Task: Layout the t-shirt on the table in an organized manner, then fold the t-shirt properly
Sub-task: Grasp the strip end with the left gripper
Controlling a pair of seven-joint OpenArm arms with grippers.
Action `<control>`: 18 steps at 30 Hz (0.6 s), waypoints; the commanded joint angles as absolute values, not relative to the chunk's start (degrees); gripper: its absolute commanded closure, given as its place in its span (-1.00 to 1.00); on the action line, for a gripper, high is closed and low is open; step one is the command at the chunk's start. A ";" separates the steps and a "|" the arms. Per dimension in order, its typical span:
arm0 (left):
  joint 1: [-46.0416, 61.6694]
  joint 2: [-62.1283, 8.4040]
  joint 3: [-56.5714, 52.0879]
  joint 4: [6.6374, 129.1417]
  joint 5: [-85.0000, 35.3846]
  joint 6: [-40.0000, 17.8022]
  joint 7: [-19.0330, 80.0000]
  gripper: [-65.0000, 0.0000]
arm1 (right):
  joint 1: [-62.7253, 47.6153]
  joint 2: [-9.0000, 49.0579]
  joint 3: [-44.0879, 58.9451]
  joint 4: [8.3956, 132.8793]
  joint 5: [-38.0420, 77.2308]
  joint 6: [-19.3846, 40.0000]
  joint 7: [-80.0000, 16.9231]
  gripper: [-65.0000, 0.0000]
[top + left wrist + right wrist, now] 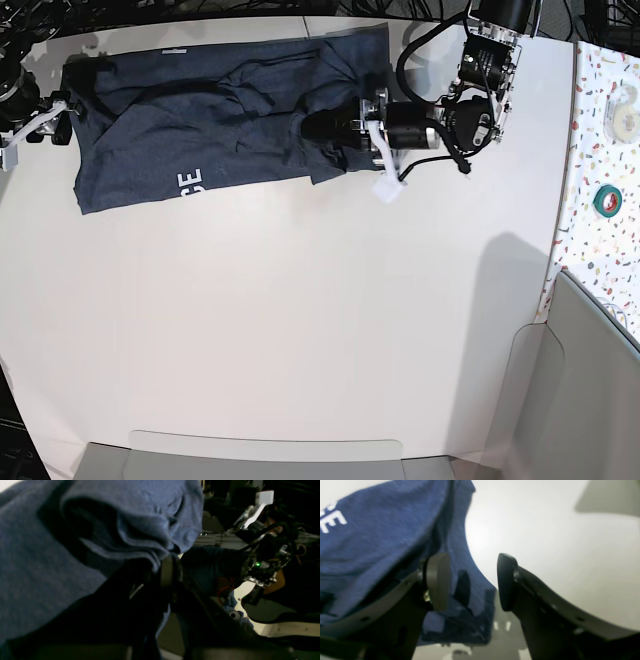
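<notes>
**Base view: soft shirt, half spread, gripped at one side**

Base view shows the t-shirt [200, 130] lying bunched and creased along the far edge of the table [300, 320], with white letters showing near its lower edge. Treat the fabric as light, limp and prone to folding on itself; it will not hold a shape and will drag across the tabletop rather than slide cleanly. Take hold at edges and corners, such as the hem or the sleeve ends, not in the middle of the cloth.

The left gripper [350, 125] has its fingers pressed together on a gathered fold of the shirt; the left wrist view confirms cloth pinched at the tips. The right gripper [472, 582] holds nothing: its fingers stand apart at the shirt's edge, one pad [437, 580] over the fabric, the other over bare table. Expect a lifted corner to sag, so keep the cloth taut between both arms when spreading.
</notes>
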State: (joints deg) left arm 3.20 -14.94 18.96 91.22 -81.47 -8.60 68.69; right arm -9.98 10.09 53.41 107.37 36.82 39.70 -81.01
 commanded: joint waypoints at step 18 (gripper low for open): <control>-1.10 -13.93 23.87 89.01 -83.30 -9.10 64.31 1.00 | -9.45 9.71 53.14 108.18 36.88 40.00 -80.00 0.07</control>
State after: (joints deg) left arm -0.34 -13.82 23.92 88.09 -81.67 -8.60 64.42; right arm -9.82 8.80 53.06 107.37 36.10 39.70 -81.01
